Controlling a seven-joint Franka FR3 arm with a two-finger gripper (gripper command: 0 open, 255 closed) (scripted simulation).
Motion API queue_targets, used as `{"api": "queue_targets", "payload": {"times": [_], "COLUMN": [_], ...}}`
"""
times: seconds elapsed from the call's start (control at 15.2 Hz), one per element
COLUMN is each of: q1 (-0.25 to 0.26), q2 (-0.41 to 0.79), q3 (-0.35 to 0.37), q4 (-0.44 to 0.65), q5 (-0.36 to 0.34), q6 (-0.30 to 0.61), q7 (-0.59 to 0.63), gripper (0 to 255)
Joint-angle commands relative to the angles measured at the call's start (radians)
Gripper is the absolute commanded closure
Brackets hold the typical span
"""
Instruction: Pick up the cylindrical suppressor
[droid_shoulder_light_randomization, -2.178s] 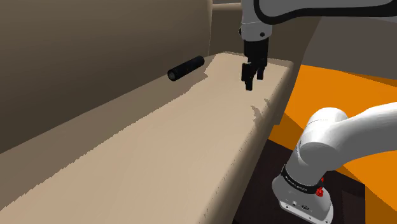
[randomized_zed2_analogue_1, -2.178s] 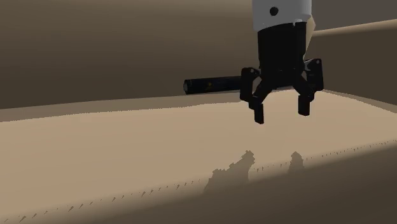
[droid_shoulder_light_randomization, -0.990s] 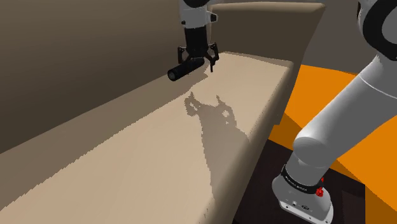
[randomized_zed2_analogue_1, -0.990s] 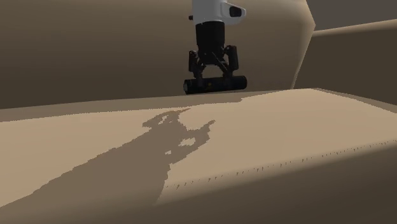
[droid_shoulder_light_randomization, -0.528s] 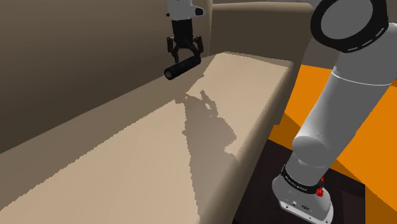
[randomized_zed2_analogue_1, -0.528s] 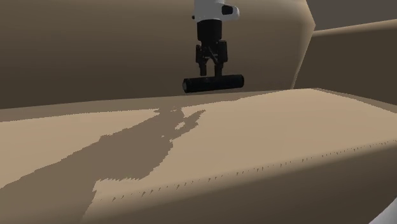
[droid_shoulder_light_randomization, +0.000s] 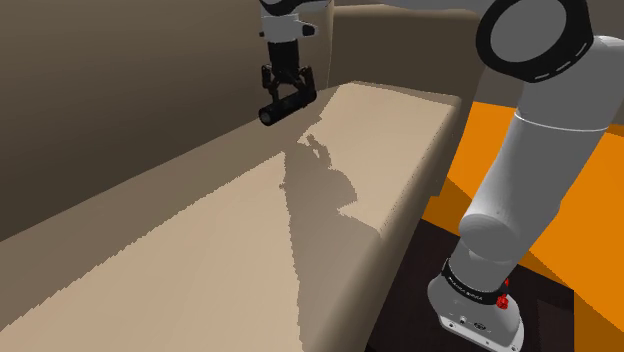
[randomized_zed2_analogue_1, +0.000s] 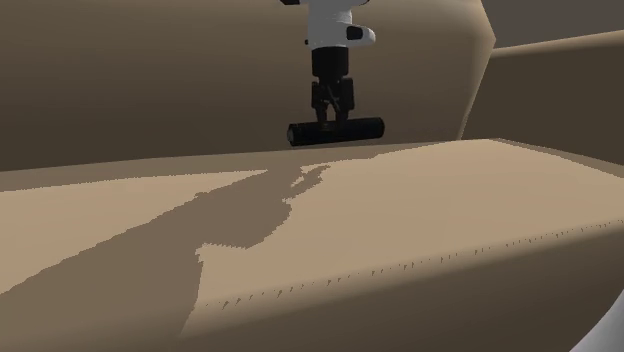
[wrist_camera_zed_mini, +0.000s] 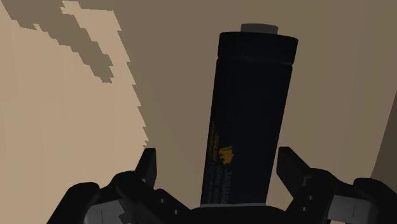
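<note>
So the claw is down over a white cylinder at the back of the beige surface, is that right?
Not quite: the cylinder is black, not white, as the second exterior view shows. The claw is indeed down over it at the back of the beige surface.

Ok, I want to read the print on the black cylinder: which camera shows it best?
The wrist view: the black cylinder looms close, yellow print and pale end cap visible. The shoulder and second exterior views show it as a small black tube under the tool.
</note>
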Motion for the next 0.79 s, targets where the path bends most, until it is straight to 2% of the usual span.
{"api": "queue_targets", "payload": {"times": [0.0, 0.07, 0.13, 0.73], "q1": [-0.002, -0.002, -0.002, -0.002], "q2": [-0.003, -0.003, -0.005, -0.003], "q3": [-0.002, -0.002, -0.002, -0.002], "q4": [-0.032, -0.032, -0.034, -0.032], "q5": [0.001, 0.001, 0.002, 0.001], "q6": [0.022, 0.022, 0.022, 0.022], "q7": [-0.002, -0.002, -0.003, -0.002], "gripper": [0, 0, 255, 255]}}
